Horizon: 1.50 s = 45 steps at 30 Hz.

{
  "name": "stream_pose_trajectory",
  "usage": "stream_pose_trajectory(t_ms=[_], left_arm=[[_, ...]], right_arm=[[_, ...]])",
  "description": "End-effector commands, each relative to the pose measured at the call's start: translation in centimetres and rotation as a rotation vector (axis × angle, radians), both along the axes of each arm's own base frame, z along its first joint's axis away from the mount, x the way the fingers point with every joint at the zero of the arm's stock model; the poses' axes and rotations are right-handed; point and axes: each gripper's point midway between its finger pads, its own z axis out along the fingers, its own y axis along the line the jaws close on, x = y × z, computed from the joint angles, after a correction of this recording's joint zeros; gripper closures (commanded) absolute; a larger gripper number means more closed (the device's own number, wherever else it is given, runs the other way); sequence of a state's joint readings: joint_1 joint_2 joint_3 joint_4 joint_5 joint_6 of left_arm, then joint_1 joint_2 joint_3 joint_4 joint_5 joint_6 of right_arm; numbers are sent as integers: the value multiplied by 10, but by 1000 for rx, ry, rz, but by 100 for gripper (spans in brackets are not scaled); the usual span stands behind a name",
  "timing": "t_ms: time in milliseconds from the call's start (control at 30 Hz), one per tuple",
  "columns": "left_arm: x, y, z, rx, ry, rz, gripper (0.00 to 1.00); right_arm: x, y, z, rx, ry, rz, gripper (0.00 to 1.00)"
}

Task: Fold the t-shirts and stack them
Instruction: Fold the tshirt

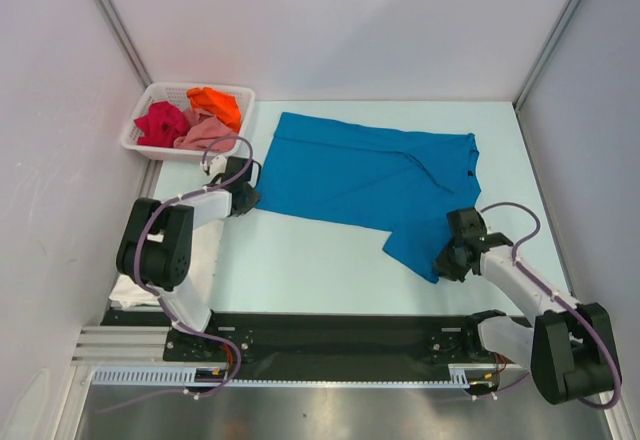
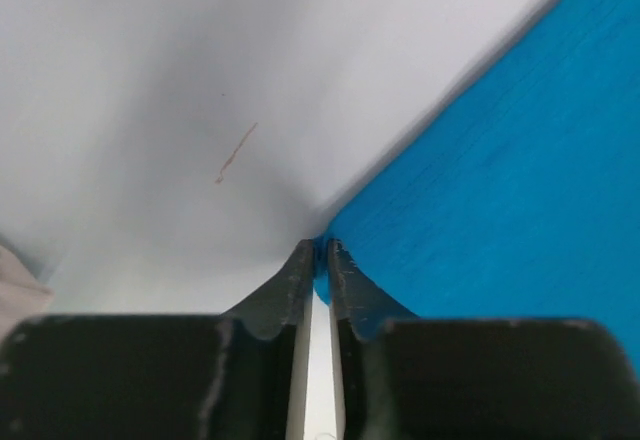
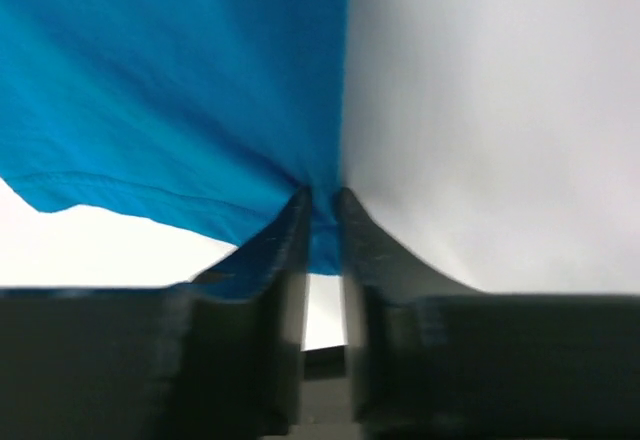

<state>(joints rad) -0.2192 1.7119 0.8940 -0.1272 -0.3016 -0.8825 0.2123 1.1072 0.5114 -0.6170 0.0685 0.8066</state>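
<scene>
Two arms reach onto the table [image 1: 300,270] in the top view. The blue t-shirt [image 1: 360,175] lies across the middle of the table, partly folded, with one flap pointing toward the near right. The left claw [image 1: 248,198] sits at the shirt's near-left corner. The right claw [image 1: 447,257] sits at the tip of the near-right flap. A white slotted basket [image 1: 140,125] stands at the far-left corner of the table. It holds the crimson t-shirt [image 1: 160,122], the orange t-shirt [image 1: 215,103] and the pink t-shirt [image 1: 205,133], bunched together. White cloth [image 1: 130,290] lies at the near-left edge, partly hidden by the left arm.

Left wrist view: the left claw [image 2: 320,250] has its fingers drawn almost together, clamped on the very tip of the blue corner, low against the table.

Right wrist view: the right claw [image 3: 322,198] is pinched on the shirt's edge. The blue cloth fans out up and to the left, with bare table to the right.
</scene>
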Motion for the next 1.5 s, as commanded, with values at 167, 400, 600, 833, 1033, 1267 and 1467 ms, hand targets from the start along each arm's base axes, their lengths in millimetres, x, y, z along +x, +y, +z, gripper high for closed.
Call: stream_pose_trajectory(t_ms=[167, 400, 600, 833, 1033, 1267, 1467], left_arm=[[-1, -8, 0, -23, 3, -70, 100], [-24, 0, 15, -31, -42, -26, 100], [-46, -5, 37, -71, -90, -10, 100], [-80, 8, 43, -71, -76, 46, 58], [-89, 11, 70, -62, -154, 26, 39], [-73, -70, 111, -191, -311, -339, 50], [-82, -129, 121, -198, -361, -571, 53]], right_arm=[[-12, -28, 13, -92, -81, -163, 100], [-28, -37, 24, -90, -105, -261, 100], [-28, -53, 55, -101, -240, -381, 100], [-30, -57, 76, -116, -264, -385, 73], [10, -51, 107, -160, -374, -221, 43], [152, 2, 145, -130, -627, 79, 66], [236, 42, 129, -149, -637, 223, 67]])
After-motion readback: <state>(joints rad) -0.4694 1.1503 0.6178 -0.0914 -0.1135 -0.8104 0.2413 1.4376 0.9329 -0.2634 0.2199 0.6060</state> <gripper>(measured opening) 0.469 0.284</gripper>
